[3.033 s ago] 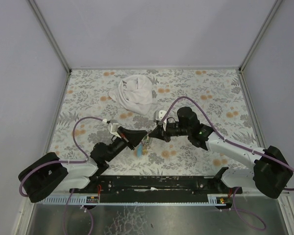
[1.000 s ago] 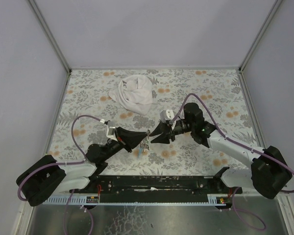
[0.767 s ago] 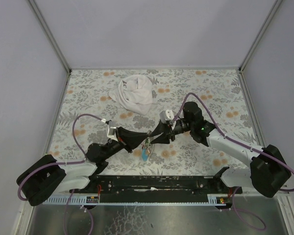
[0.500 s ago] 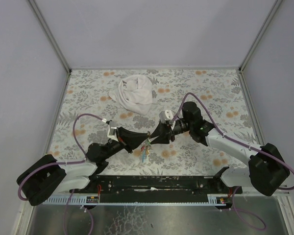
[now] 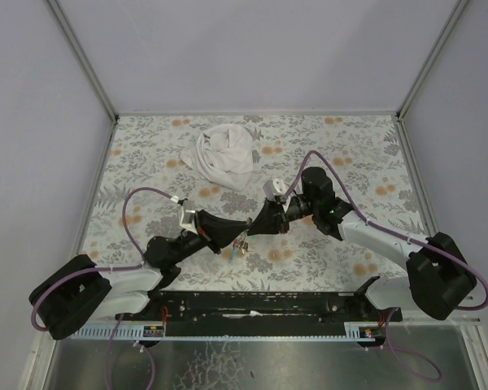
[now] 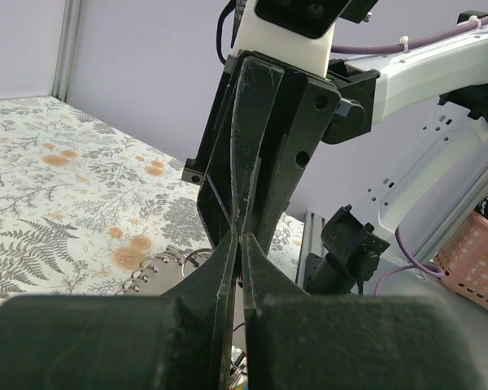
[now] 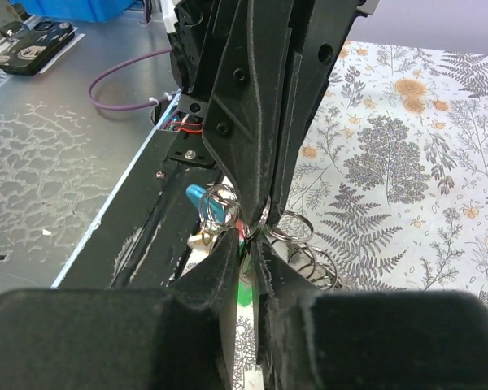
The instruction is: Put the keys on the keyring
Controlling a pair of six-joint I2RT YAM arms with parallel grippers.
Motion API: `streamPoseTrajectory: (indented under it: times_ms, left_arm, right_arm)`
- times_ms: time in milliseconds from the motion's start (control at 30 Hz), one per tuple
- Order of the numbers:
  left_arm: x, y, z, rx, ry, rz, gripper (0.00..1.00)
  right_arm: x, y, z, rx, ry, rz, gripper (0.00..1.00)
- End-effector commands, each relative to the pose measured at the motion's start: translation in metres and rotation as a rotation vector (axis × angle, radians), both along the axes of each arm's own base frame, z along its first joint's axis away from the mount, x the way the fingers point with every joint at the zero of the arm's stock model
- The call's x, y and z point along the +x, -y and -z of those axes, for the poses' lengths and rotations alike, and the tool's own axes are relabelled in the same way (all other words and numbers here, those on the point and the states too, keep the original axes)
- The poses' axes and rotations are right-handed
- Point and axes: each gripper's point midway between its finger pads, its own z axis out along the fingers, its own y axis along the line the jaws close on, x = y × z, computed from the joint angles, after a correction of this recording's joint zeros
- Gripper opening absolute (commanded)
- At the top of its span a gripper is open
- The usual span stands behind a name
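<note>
Both pinched tip-to-tip | left gripper (image 5: 244, 229), right gripper (image 5: 253, 226) | seemingly gripping keyring (image 7: 207, 205) | keys (image 7: 244, 290) dangling

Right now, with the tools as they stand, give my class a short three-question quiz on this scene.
1. True or false: the left tool and right tool meet tip to tip.
2. The cloth lies: A) on the far side of the tools; B) under them; C) in a tool.
3. Fill in: the plastic piece by the keyring is light ____.
Key: 1 true; 2 A; 3 blue.
</note>
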Motion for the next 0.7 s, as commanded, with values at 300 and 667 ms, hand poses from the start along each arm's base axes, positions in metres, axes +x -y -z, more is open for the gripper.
streamPoseTrajectory:
  times_ms: [300, 667]
  left_arm:
    - [-0.001, -0.007, -0.007, 0.025, 0.079, -0.024, 0.27]
    - [0.012, -0.005, 0.006, 0.242, 0.111, -0.026, 0.45]
  right_arm:
    - [0.018, 0.012, -0.014, -0.149, 0.118, 0.108, 0.00]
    - [0.027, 0.022, -0.012, -0.315, 0.103, 0.129, 0.00]
